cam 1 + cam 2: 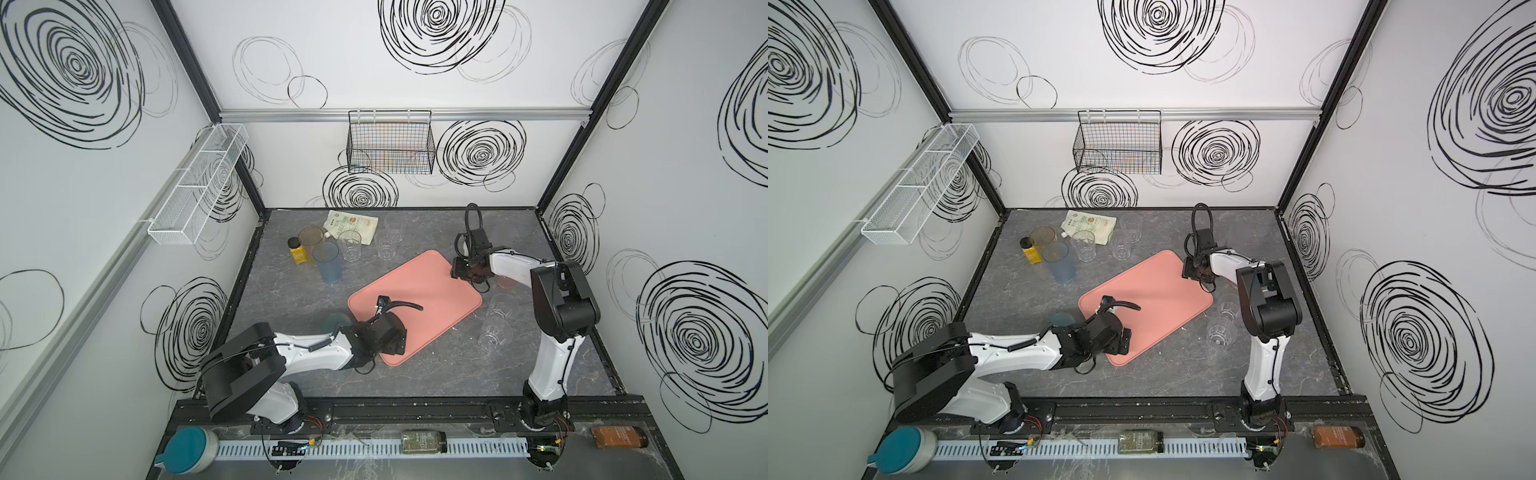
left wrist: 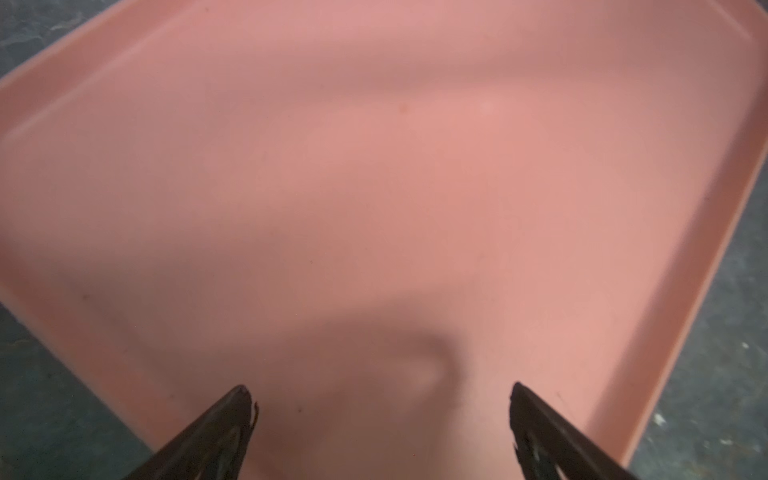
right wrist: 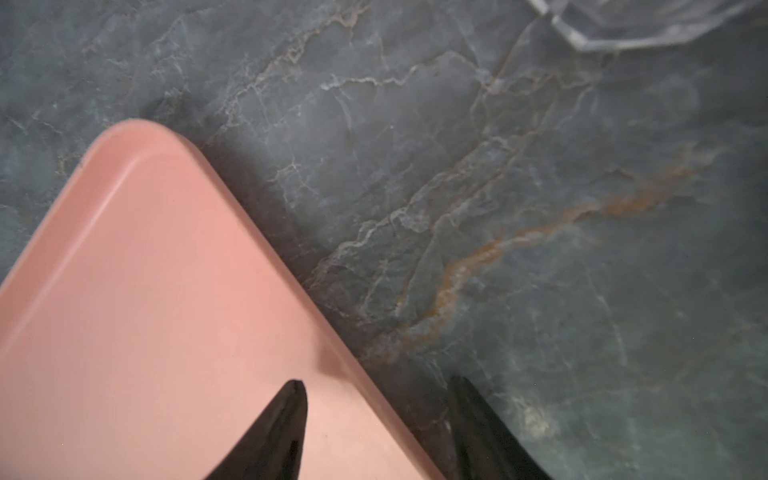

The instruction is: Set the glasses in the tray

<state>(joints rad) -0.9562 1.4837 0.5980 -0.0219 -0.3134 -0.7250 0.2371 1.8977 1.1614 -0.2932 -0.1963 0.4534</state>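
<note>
Plainly, neither arm holds a glass, and the step in hand is shifting the tray. Low in both top views, the left gripper hangs over the near corner of the flat salmon-pink rectangular tray, its fingers wide apart and empty; the tray is bare. A teal translucent tumbler stands just beside that arm's wrist, left of the tray and half hidden. It is probably that arm's nearest pick.

At lower right, clear faceted tumblers stand on the grey marbled table, just off the tray's right edge. Higher up, the right gripper has its fingers apart, straddling the tray's rim near the far right corner and clamped on nothing.

At the upper left of the tabletop, well apart from the tray, a tall blue tumbler and an amber tumbler cluster with a small yellow black-capped bottle and a white spouted pouch, the last two of which are best left alone.

After that, I judge, each arm should clear the rim, take its nearest glass by the wall from above, and set it upright deep in the tray.
</note>
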